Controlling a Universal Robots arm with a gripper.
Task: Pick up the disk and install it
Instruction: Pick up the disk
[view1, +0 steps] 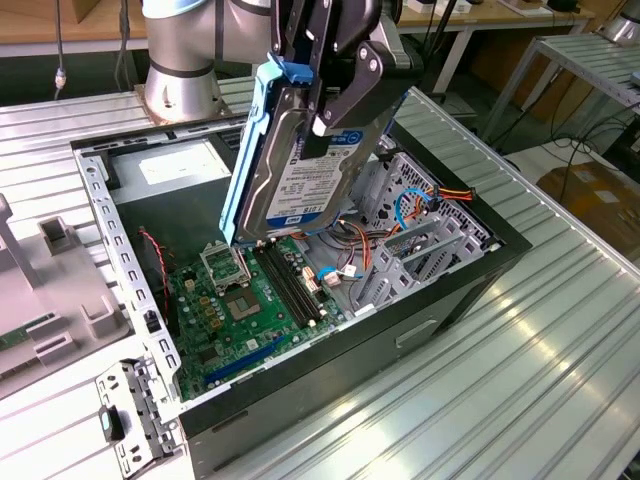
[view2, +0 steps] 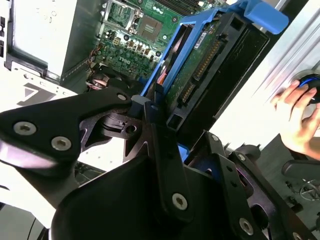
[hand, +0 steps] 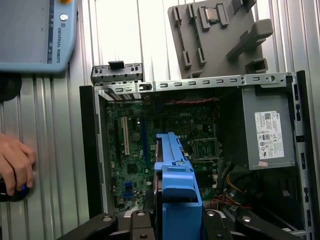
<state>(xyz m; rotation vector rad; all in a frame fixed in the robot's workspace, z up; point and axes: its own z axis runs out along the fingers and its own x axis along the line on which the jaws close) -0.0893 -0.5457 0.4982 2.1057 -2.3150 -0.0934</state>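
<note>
On a ribbed metal surface (view1: 560, 350) sits an open computer case (view1: 330, 370), and above its motherboard (view1: 240, 310) the hand (view1: 322, 110) clamps the disk (view1: 290, 185), held tilted in the air, so the pick-up looks done and seating it in the drive cage (view1: 420, 230) is not yet done.

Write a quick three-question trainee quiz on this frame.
1. True or false: the black gripper holds the grey rectangular disk in a bright blue plastic carrier in the air over the open black computer case.
2. In the exterior view, the disk's lower end hangs over: A) the green motherboard; B) the silver power supply; C) the grey plastic panel.
3. Short answer: is the disk held flat or steeply tilted?

Key: 1 true; 2 A; 3 steeply tilted.
</note>
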